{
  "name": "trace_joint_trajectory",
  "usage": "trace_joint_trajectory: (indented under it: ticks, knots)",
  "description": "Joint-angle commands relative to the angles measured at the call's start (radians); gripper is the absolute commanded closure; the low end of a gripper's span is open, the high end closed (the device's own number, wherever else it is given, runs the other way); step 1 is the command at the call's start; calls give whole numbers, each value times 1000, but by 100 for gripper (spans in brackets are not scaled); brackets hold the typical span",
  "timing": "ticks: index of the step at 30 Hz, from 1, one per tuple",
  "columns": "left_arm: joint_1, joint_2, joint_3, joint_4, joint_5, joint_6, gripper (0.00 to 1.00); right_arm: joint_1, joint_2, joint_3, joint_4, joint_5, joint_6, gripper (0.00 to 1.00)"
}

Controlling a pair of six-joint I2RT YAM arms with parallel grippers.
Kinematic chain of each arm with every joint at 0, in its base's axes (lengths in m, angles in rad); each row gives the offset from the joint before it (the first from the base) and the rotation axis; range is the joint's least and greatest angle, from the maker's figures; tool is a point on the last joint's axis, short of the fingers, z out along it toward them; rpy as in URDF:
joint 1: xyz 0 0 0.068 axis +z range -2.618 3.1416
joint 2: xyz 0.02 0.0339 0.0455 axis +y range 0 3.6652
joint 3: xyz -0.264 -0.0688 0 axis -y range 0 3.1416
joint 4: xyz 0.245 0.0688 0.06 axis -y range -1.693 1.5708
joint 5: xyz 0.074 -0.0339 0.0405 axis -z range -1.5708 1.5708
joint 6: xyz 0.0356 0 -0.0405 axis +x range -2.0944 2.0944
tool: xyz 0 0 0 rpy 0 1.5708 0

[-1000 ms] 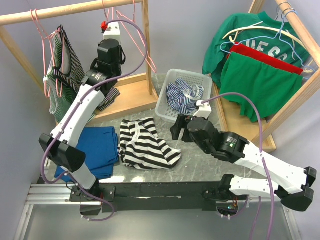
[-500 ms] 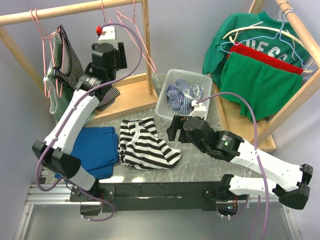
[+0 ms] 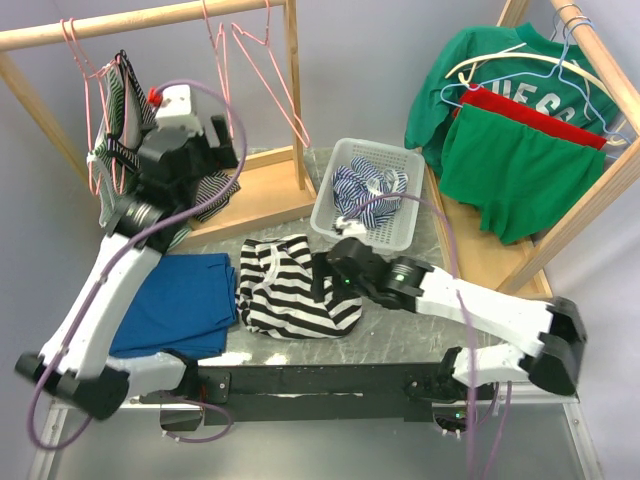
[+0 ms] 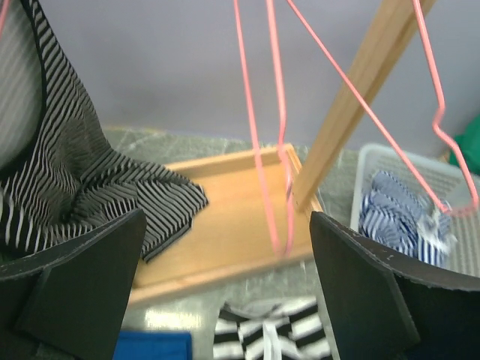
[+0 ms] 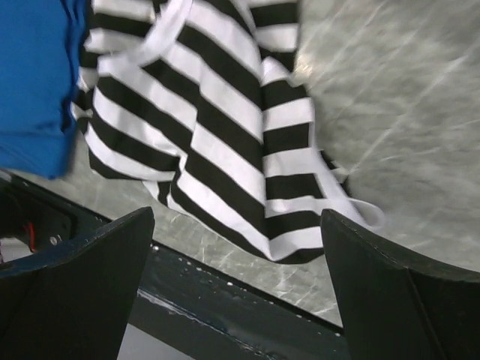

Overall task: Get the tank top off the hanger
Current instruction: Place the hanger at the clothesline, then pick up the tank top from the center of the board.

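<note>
A black-and-white wide-striped tank top (image 3: 290,290) (image 5: 217,127) lies crumpled on the table, off any hanger. My right gripper (image 3: 322,280) (image 5: 236,292) hovers open well above its right part, touching nothing. Two empty pink hangers (image 3: 265,60) (image 4: 262,135) hang from the wooden rail (image 3: 120,25). At the rail's left end a pink hanger (image 3: 85,80) carries a thin-striped tank top (image 3: 125,110) (image 4: 67,180) and a green-striped one (image 3: 115,205). My left gripper (image 3: 218,150) (image 4: 225,277) is open and empty beside those hanging tops.
A folded blue garment (image 3: 185,300) (image 5: 34,82) lies left of the striped top. A white basket (image 3: 370,190) (image 4: 420,210) holds blue-striped cloth. The rack's wooden base (image 3: 255,190) and post (image 4: 360,90) stand behind. Green and red garments (image 3: 510,150) hang on a right rack.
My left gripper opened and drew back a little at the same height, beside the hanging tops. My right arm slid left over the striped tank top, jaws spreading slightly wider.
</note>
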Motion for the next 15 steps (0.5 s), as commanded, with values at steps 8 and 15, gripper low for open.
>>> trace_joint_trajectory:
  ticks: [8,15]
  knots:
    - [1,-375,-291,-145,107,-203,4,55,228,30,139,-134,117,0]
    - [1,-478,-412,-201,171,-247,4,66,372,74,142,-39,195,0]
